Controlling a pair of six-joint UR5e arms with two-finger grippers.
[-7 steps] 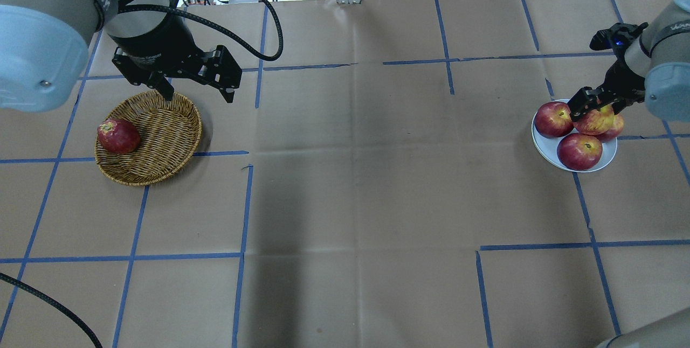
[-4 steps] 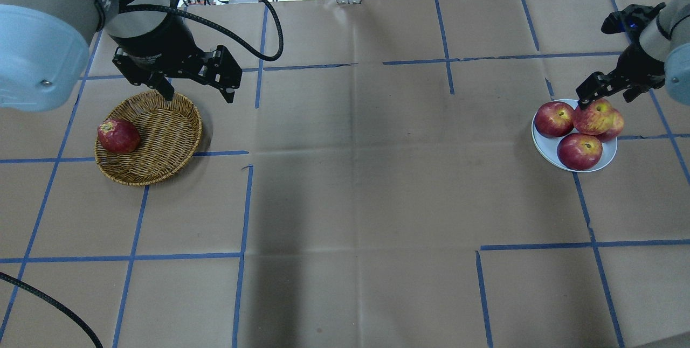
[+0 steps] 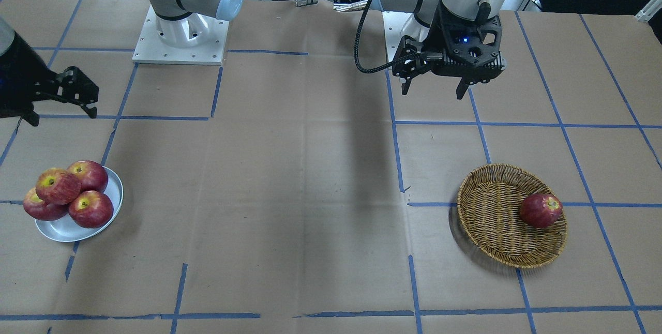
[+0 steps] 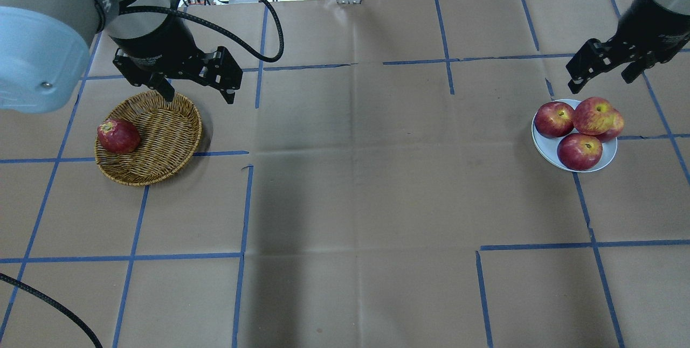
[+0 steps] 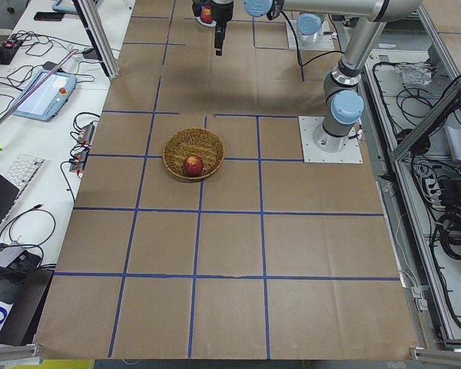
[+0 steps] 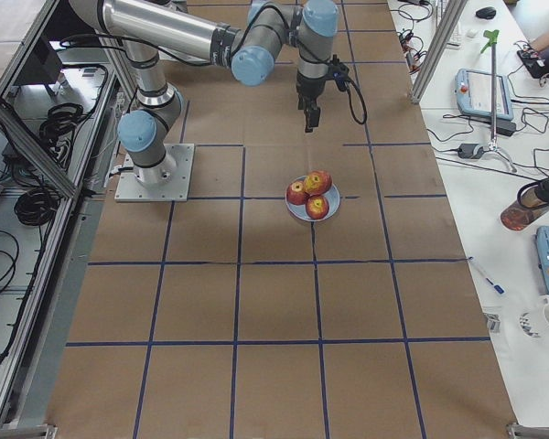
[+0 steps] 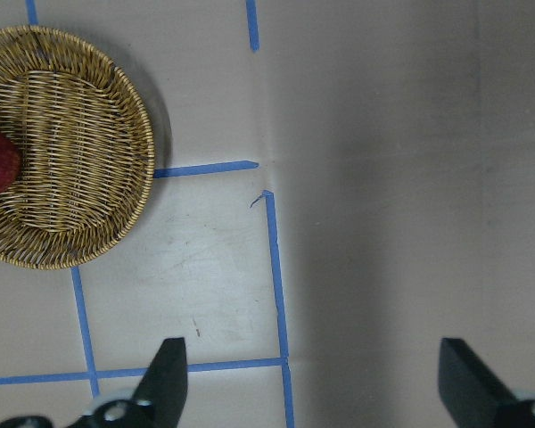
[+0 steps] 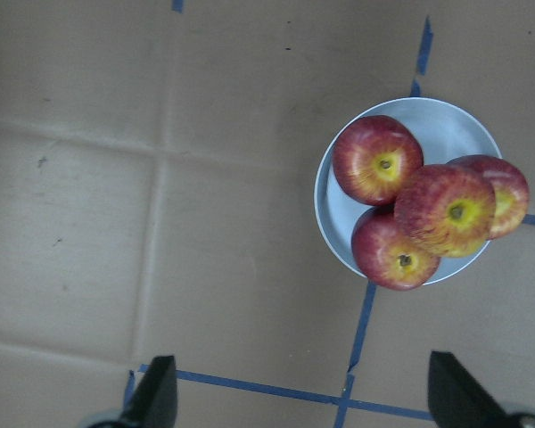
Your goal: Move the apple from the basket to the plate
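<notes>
The pale pinkish-red apple [image 4: 592,115] with its yellow stem patch rests on top of three darker apples on the small grey-white plate [image 4: 544,150]. It shows the same way in the front view [image 3: 57,185] and the right wrist view [image 8: 453,211]. My right gripper [image 4: 599,83] is open and empty, raised above and just beyond the plate. The wicker basket [image 4: 161,132] sits at the left with one dark red apple [image 4: 118,136] against its left wall. My left gripper [image 4: 199,96] is open and empty, raised high, nearer to me than the basket.
Brown paper with blue tape lines covers the table [image 4: 356,175]. The basket and the plate stand far apart at opposite ends. The arm bases [image 3: 181,39] are at the robot's edge.
My right gripper has lifted off the pale apple and moved up and away from the plate, leaving the apple on the pile. The left arm has not moved.
</notes>
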